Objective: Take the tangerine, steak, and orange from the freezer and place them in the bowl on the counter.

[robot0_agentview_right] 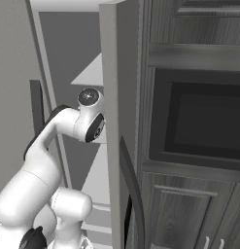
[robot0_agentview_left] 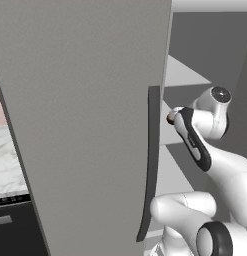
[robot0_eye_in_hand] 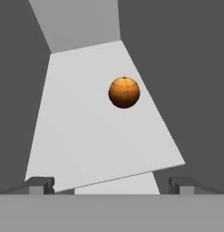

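1. The gripper [robot0_eye_in_hand: 111, 185] stands wide open and holds nothing; in the hand view its two dark fingertips [robot0_eye_in_hand: 40, 185] rise far apart at the bottom, touching nothing.
2. Ahead of the gripper lies a pale shelf [robot0_eye_in_hand: 86, 145] inside the freezer [robot0_agentview_left: 85, 125]; its near edge runs just beyond the fingertips, and bare shelf stretches between that edge and the fruit.
3. A round orange-brown fruit [robot0_eye_in_hand: 124, 92] sits on that shelf, toward its right side and close to the right-hand edge – whether it is the orange or the tangerine I cannot tell. It stands well apart from the gripper, with bare shelf to its left and in front.
4. Dark grey inner walls close in on both sides of the shelf, and the lighter grey back wall shows further in, at the top of the hand view.
5. In the left base view the arm reaches past the edge of the open grey door, beside the long dark handle [robot0_agentview_left: 151, 160], into the compartment; a bit of orange-brown shows at the wrist.
6. In the right base view a second open door stands right of the arm, with dark wood-grain cabinets [robot0_agentview_right: 189, 204] and a built-in dark oven [robot0_agentview_right: 204, 121] beyond.
7. A strip of marble surface [robot0_agentview_left: 9, 160] shows left of the door.
8. No writing or brand can be read anywhere.
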Robot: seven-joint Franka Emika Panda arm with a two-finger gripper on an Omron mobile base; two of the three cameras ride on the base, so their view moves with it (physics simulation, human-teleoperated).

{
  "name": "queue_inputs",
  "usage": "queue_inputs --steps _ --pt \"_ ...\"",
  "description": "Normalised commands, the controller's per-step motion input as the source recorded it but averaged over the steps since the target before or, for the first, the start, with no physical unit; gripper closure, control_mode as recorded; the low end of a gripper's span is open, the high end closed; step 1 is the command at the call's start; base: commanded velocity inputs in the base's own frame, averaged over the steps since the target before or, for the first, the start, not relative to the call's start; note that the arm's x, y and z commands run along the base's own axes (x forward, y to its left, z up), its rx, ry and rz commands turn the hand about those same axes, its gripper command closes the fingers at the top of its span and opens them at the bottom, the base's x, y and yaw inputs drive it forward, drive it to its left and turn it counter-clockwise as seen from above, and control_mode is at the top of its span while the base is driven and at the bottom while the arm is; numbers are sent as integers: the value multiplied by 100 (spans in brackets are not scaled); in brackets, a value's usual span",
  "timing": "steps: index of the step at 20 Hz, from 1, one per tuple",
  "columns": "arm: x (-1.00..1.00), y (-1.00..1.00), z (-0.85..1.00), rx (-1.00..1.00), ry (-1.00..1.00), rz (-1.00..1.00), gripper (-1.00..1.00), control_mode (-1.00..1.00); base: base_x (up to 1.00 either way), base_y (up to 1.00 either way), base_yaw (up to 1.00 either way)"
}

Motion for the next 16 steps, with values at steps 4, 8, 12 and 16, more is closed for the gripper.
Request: queue_inputs --steps 4,8,12,16 --pt "17 0 -34 -1 -1 -7 -100 -100 0 0 0" --pt "16 0 -32 0 0 -6 -100 -100 0 0 0" --pt "21 0 -9 0 0 -7 -100 -100 0 0 0" --pt "29 -1 0 0 1 -5 -100 -100 0 0 0"
